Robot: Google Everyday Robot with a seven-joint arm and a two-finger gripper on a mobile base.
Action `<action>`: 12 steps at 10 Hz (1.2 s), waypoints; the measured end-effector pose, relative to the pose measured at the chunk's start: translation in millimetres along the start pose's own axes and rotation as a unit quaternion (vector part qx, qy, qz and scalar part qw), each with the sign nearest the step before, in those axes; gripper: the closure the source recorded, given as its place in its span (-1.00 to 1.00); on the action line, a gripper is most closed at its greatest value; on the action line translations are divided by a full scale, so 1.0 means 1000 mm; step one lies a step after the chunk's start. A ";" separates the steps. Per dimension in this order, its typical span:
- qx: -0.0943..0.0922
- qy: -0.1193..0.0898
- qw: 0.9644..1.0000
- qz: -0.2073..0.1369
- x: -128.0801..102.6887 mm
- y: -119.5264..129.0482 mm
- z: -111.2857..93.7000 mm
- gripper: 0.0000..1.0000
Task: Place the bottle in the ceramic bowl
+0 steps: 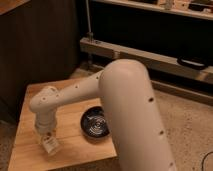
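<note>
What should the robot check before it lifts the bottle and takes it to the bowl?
1. Gripper down at the bottle, near the table's front left: ok.
2. Gripper shut on the bottle: ok, it looks clamped around it.
3. Grip firm enough to lift: cannot tell; the bottle is mostly hidden by the gripper.
4. Bowl upright on the table, to the right of the gripper: ok.
5. Bowl has room inside: ok, only shiny reflections show in it.
6. Way from bottle to bowl free: ok on the bare wood between them; the big arm hides the table's right part, so cannot tell there.
</note>
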 end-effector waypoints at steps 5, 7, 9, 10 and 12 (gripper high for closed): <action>-0.039 -0.104 0.994 0.022 0.024 -0.068 -0.119 1.00; -0.040 -0.134 0.989 0.043 0.035 -0.103 -0.132 1.00; -0.031 -0.165 0.983 0.071 0.051 -0.142 -0.141 1.00; -0.024 -0.175 0.981 0.079 0.055 -0.154 -0.143 1.00; -0.002 -0.191 0.976 0.101 0.061 -0.173 -0.145 1.00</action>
